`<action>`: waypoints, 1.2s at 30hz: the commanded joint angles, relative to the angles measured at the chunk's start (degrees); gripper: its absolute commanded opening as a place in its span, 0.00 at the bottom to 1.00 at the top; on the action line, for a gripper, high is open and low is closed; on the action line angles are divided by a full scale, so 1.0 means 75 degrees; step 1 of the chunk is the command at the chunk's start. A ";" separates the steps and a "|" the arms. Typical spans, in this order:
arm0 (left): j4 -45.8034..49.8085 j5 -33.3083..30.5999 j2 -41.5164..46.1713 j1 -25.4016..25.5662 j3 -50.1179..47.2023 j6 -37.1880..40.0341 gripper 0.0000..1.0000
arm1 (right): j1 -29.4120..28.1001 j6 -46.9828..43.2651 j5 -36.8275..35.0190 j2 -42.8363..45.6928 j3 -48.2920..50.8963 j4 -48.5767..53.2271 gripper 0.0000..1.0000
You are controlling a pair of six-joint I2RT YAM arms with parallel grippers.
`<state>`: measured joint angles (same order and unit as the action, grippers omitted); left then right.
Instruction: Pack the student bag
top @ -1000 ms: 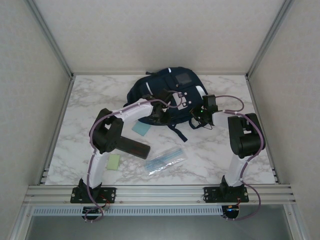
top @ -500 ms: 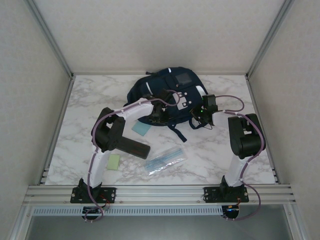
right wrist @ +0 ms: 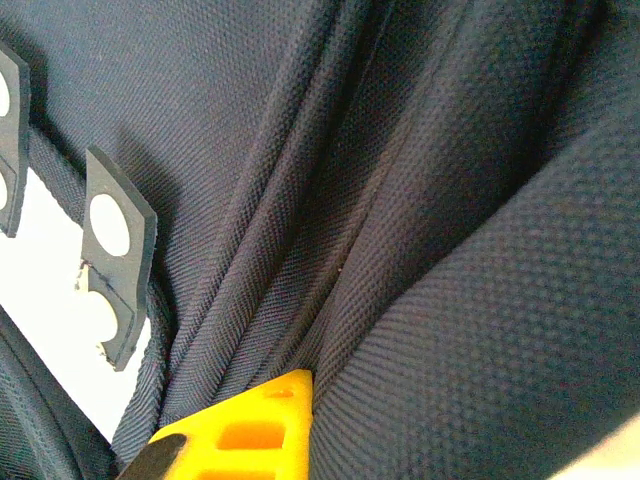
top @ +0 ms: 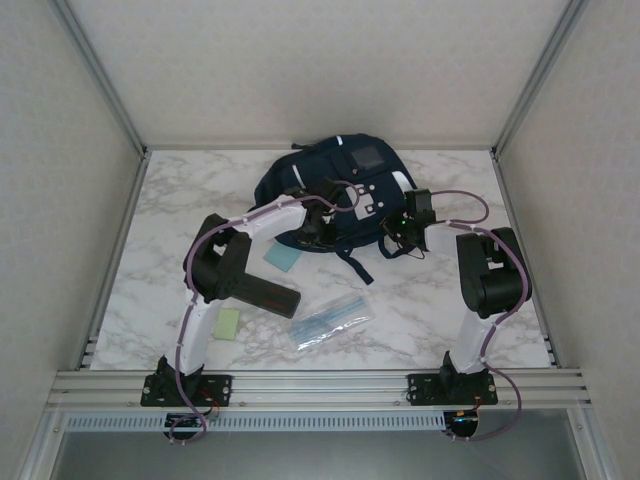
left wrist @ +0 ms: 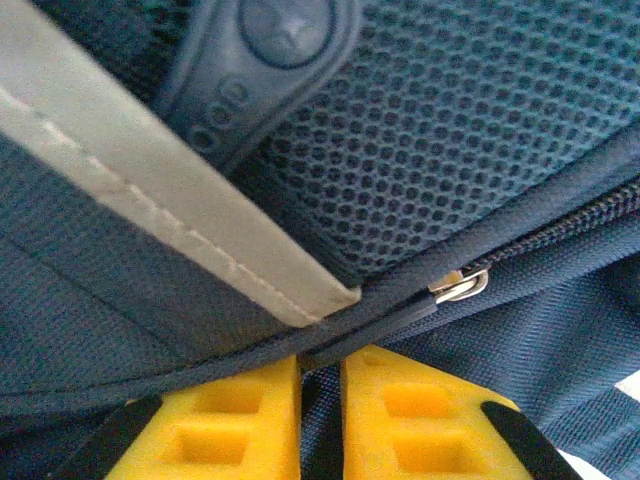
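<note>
Soft even overhead light, faint shadows, wrist close-ups partly blurred

the left arm's black elbow joint (top: 222, 268) shifts slightly toward the large dark navy fabric backpack (top: 290, 185). the left gripper (left wrist: 320, 362) narrows onto a thin dark strip (left wrist: 320, 425) of it.

The student bag (top: 330, 190) lies flat at the far middle of the counter (top: 180, 200). It is dark navy with thin white stripes and white tabs, its grey square patch (top: 369, 156) facing up. Dark straps (top: 355, 262) trail off its near edge. Close up, honeycomb mesh (left wrist: 450, 130) borders a zip (left wrist: 560, 225) (silver slider showing).
</note>
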<state>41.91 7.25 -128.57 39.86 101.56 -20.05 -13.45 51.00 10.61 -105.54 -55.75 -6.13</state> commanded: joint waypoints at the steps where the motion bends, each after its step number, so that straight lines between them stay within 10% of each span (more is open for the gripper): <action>1: -0.0324 0.0978 -0.0312 0.0193 -0.0263 0.0375 0.21 | -0.0197 -0.0191 0.0194 0.0139 0.0133 0.0736 0.05; 9: -0.0073 0.0620 -0.0804 0.0230 0.0396 0.0529 0.22 | -0.0189 -0.0232 0.0133 0.0172 0.0142 0.0817 0.05; 17: -0.0096 0.1095 -0.0650 0.0283 0.0535 0.0878 0.00 | -0.0146 -0.0232 0.0092 0.0108 0.0189 0.0782 0.03; 36: -0.0232 0.1738 -0.0340 0.0264 0.0360 0.0867 0.01 | 0.0270 -0.0532 0.0024 0.0209 0.0234 0.0961 0.00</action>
<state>40.82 17.85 -128.03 40.64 100.71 -12.25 -11.86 48.62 10.70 -104.77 -55.70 -3.44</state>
